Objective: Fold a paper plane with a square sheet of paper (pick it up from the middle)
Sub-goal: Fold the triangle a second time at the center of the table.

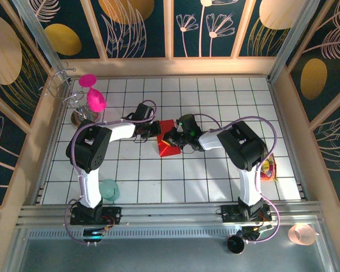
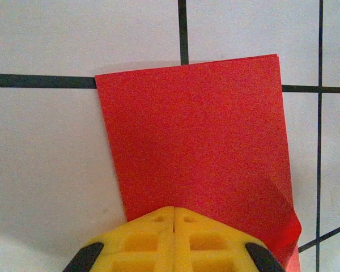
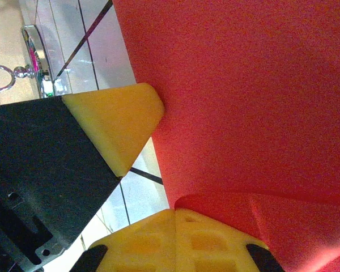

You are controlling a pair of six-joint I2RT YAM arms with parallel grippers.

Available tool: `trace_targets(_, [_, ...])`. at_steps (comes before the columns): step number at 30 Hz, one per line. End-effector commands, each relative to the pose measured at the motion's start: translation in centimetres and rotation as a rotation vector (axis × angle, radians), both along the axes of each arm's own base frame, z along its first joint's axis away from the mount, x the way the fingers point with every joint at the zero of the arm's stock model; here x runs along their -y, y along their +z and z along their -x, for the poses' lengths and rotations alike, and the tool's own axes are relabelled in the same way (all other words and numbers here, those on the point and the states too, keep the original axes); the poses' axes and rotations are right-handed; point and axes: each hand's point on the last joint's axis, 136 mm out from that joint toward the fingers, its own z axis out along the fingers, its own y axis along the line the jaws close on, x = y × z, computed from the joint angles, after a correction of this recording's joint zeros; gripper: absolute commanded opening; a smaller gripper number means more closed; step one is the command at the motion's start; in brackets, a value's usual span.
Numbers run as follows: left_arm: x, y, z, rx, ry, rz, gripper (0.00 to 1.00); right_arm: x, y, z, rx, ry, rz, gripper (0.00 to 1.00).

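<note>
The job is midway through its folds. The square sheet of paper lies at the centre of the top view on the tiled table, already doubled over. It is no longer a flat square, but it is not yet a dart with a point and ridge.

In the left wrist view the sheet fills the middle of the frame as a red panel with straight upper and side edges. Its lower right corner curls up off the tiles. The left gripper sits at the bottom of that frame with its jaws closed tight together, its tips on the near edge of the sheet. It seems to be pressing the paper down rather than pinching it.

The right gripper is also closed, at the bottom of its own view, and a raised red flap begins right at its tips. Whether any paper is caught between its pads cannot be told.

The next move probably calls for one arm to pin the sheet while the other flattens the raised flap into a sharp crease without dragging the paper sideways.
</note>
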Motion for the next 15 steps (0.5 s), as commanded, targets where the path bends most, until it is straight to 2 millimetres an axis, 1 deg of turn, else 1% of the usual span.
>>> trace_targets(1, [-1.13,-1.57,1.64,-0.070,0.010,-0.032,0.06,0.24,-1.19,-0.30,-0.016,-0.026,0.027,0.00])
trace_targets(15, [-1.19,-1.51,1.62,-0.068,0.012,-0.035,0.06,0.66,-1.56,-0.18,-0.022,-0.039,0.051,0.00])
